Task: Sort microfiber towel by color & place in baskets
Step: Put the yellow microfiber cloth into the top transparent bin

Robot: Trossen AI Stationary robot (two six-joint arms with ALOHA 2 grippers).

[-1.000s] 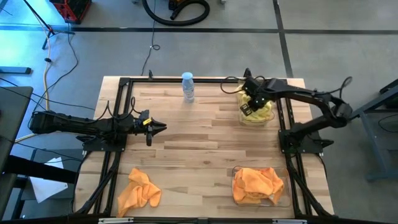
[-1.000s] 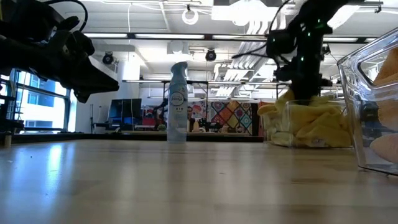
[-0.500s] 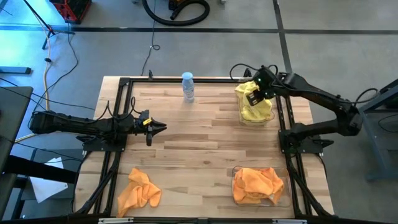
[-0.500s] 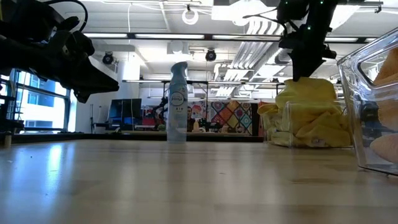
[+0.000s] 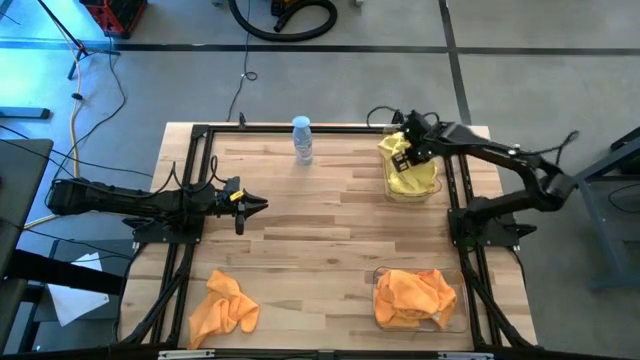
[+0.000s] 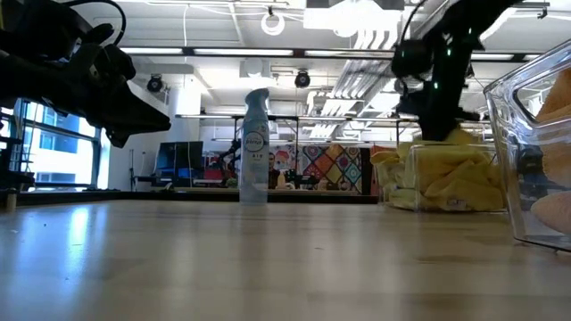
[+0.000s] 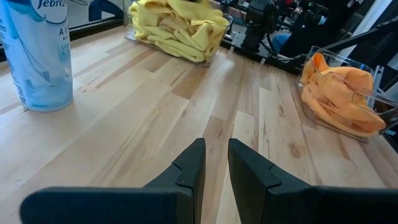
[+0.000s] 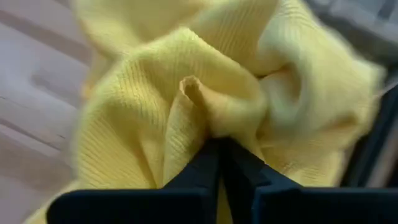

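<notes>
Yellow microfiber towels (image 5: 414,178) are heaped in the clear basket (image 6: 419,178) at the table's far right. My right gripper (image 5: 404,156) stands over that heap, pointing steeply down, shut on a fold of the top yellow towel (image 8: 186,74). Orange towels (image 5: 415,295) fill the second basket (image 5: 463,318) at the near right. One orange towel (image 5: 222,310) lies bunched on the table at the near left. My left gripper (image 5: 262,206) hovers at the left side, its fingers a narrow gap apart with nothing between them (image 7: 215,163). My right gripper pinches a raised fold (image 8: 208,112) of the top yellow towel between its two fingertips. The fingers come from above, slanting steeply down. The rest of that towel lies slack on the heap in the basket.
A spray bottle (image 5: 302,140) stands upright at the far middle of the table. Black frame rails (image 5: 188,180) run along the left and right (image 5: 452,185) sides. Bare wood (image 5: 330,230) spreads across the middle.
My right gripper rose out of the far right basket and went toward the far edge, and the yellow heap stood taller under it. It has since come back down onto the heap, which is lower again.
</notes>
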